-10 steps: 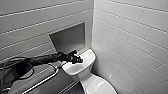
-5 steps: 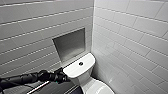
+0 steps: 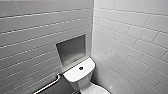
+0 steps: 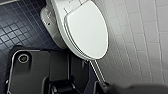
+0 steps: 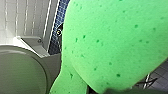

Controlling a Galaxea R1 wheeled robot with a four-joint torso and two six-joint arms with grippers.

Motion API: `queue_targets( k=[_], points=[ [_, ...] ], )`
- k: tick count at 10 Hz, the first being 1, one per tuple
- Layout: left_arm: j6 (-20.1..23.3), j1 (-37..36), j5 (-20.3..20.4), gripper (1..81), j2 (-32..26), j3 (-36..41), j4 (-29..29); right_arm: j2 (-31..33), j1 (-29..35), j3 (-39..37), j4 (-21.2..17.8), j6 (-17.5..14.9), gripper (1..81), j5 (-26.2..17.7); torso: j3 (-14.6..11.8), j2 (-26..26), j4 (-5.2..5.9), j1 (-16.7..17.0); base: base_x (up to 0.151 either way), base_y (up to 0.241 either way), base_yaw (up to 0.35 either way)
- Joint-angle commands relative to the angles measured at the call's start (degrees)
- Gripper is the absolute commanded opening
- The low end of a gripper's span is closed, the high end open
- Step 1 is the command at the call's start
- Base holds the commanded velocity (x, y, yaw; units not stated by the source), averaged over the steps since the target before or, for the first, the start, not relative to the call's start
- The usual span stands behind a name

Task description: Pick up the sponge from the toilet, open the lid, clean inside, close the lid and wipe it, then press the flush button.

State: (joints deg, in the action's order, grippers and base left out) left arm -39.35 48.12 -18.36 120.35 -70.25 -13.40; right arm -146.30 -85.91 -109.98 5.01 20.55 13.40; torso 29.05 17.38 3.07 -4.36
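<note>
The toilet (image 3: 79,73) stands in the corner of two white tiled walls, its flat tank cover carrying a round dark flush button (image 3: 80,68). The lid (image 4: 87,32) is down, a white oval over the bowl, seen from the left wrist, which hangs above and in front of it. My left gripper is shut and empty. The bright green sponge (image 5: 112,42) looms right against the right wrist camera, and my right gripper is shut on it. Beside the sponge lies the closed lid (image 5: 20,70), grey in shadow.
A recessed niche (image 3: 71,48) sits in the wall above the tank. A metal grab bar (image 3: 47,86) runs along the wall left of the toilet. Dark blue floor tiles (image 4: 15,27) surround the toilet's base.
The head camera has tilted up, so the toilet sits lower in the picture. The left arm that reached toward the tank has dropped out of the head view.
</note>
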Motion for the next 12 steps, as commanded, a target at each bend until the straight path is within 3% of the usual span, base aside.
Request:
queue_targets(
  k=[1, 5, 9, 10, 12],
  points=[
    [-0.11, 16.17, 12.18, 1.0, 5.94, -8.55, -14.19, 1.33, 0.69, 1.10, 0.97, -0.34, 1.0, -3.29, -1.98, -0.02, 0.00, 0.00, 0.000, 0.000, 0.000],
    [-0.02, 26.81, 19.76, 1.0, 15.18, -24.73, -15.69, 1.16, 0.68, 0.93, 0.97, -0.34, 1.0, -3.29, -6.09, 0.09, 0.00, 0.15, 0.000, 0.000, 0.000],
    [-0.02, 30.15, 19.94, 1.0, 25.64, -39.94, -15.69, 0.55, 0.07, -1.35, 0.79, -0.25, 1.0, -3.29, -10.04, 0.19, 0.00, 0.29, 0.000, 0.000, 0.000],
    [-0.11, 31.03, 19.94, 1.0, 28.20, -44.09, -15.69, 0.10, -0.36, -2.42, 0.70, -0.25, 1.0, -3.29, -8.88, 0.24, 0.00, 0.33, 0.000, 0.000, 0.000],
    [-0.11, 32.52, 19.94, 1.0, 32.95, -52.00, -15.52, -0.25, -1.07, -4.70, 0.61, -0.16, 1.0, -3.29, -9.31, 0.31, 0.00, 0.40, 0.000, 0.000, 0.000]
  ],
)
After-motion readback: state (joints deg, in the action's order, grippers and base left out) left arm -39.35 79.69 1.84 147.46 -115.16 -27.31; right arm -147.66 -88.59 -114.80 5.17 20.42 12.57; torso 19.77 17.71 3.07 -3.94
